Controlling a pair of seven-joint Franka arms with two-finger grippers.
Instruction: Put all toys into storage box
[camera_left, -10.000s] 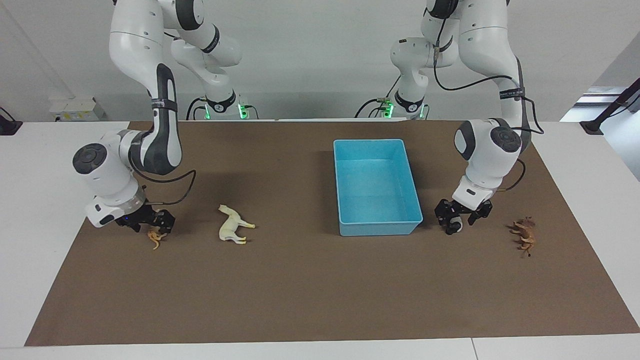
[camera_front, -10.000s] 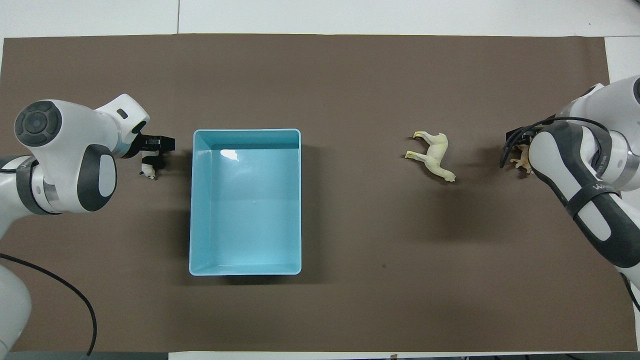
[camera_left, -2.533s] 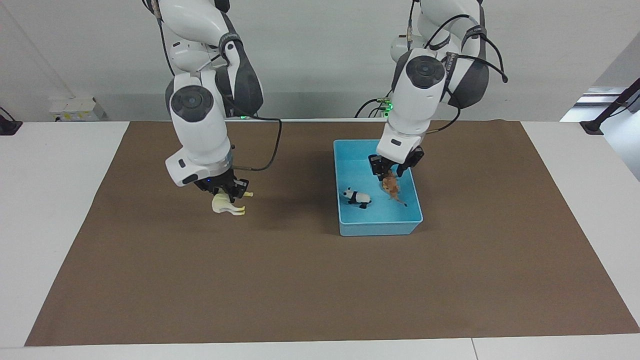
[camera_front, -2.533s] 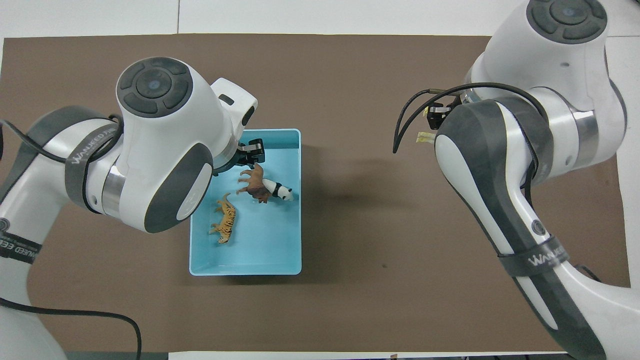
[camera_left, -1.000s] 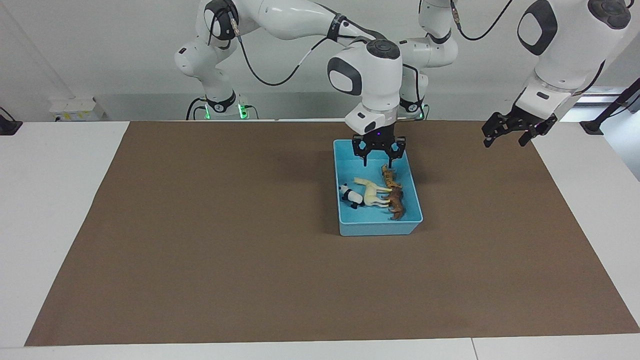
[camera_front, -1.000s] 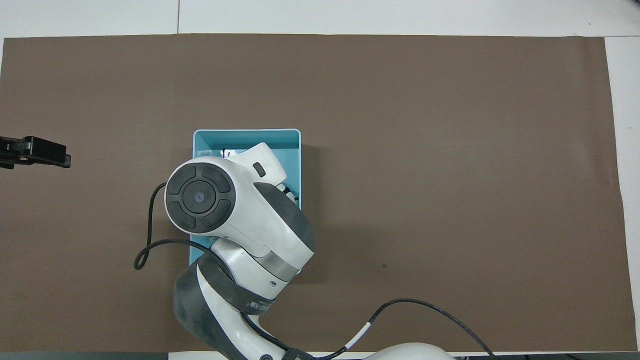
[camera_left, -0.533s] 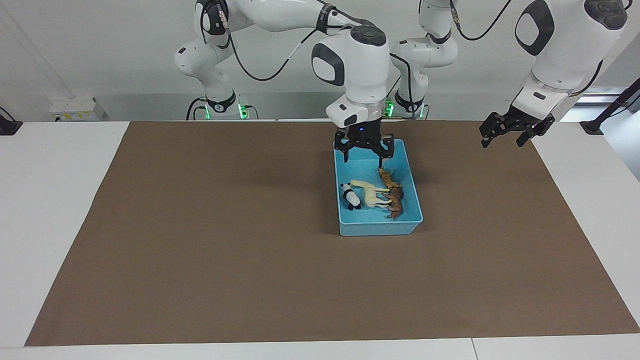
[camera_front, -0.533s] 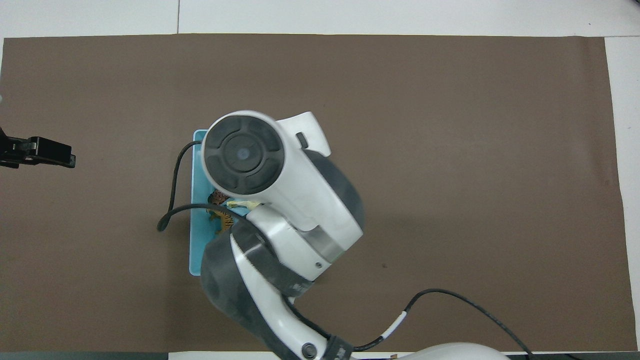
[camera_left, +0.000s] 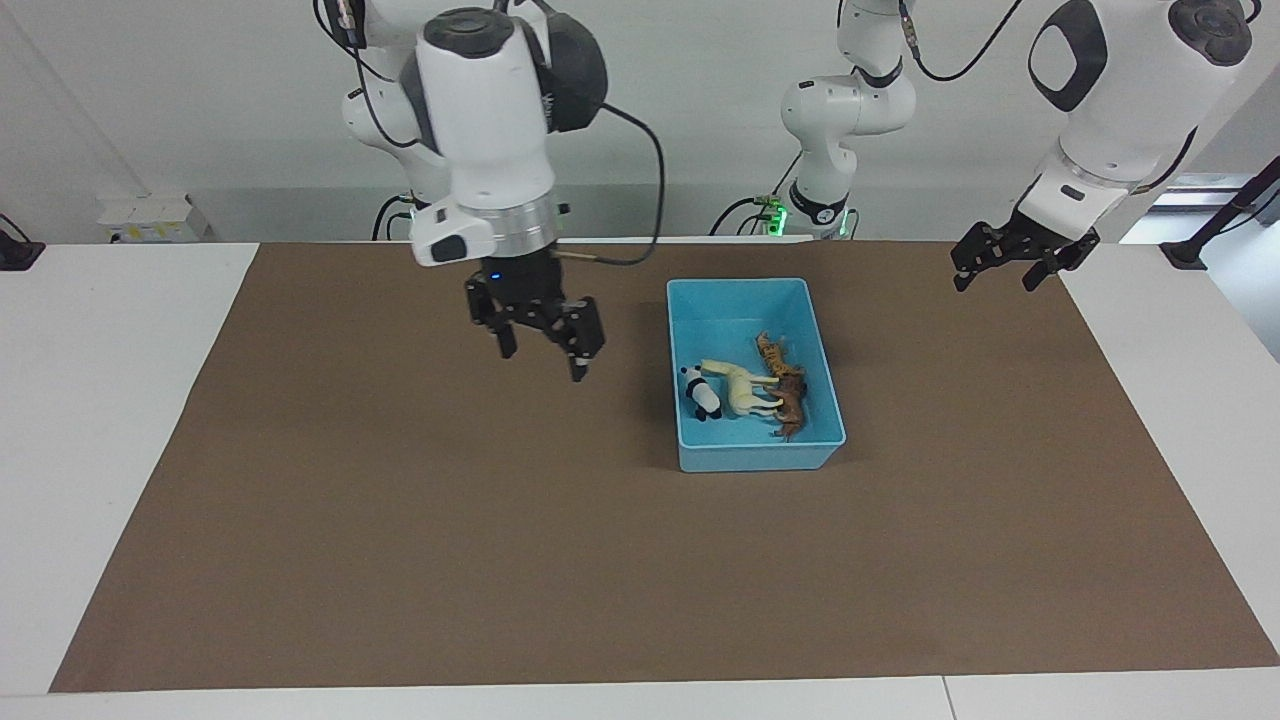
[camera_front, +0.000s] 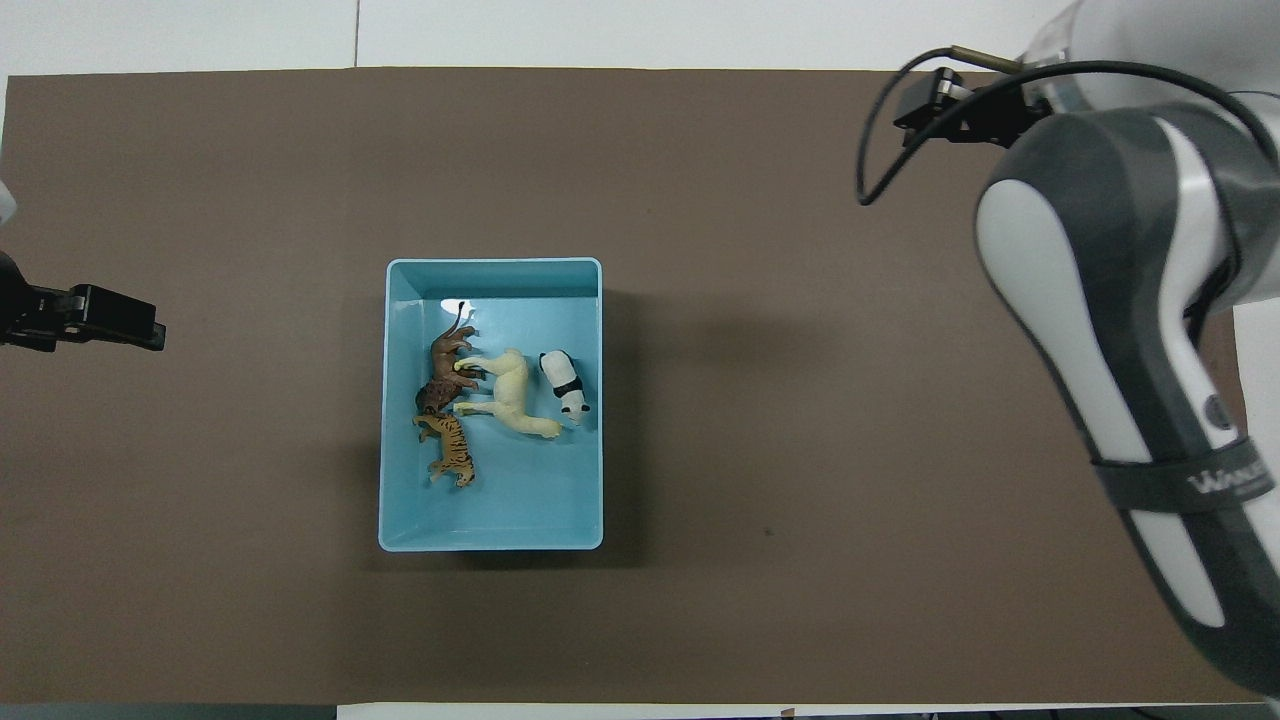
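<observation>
Covering the white table (camera_left: 120, 400), a brown mat (camera_left: 500, 560) lies under both empty, spread-fingered grippers.

**A white table under a brown mat, with one blue box on it**

A white table (camera_left: 120, 400) is covered almost entirely by a flat brown mat (camera_left: 500, 560), leaving white margins at both ends and along the edges. Directly on the mat sits a light blue rectangular storage box (camera_left: 756, 458), placed toward the left arm's end of the table and nearer the robots than the mat's middle.
</observation>
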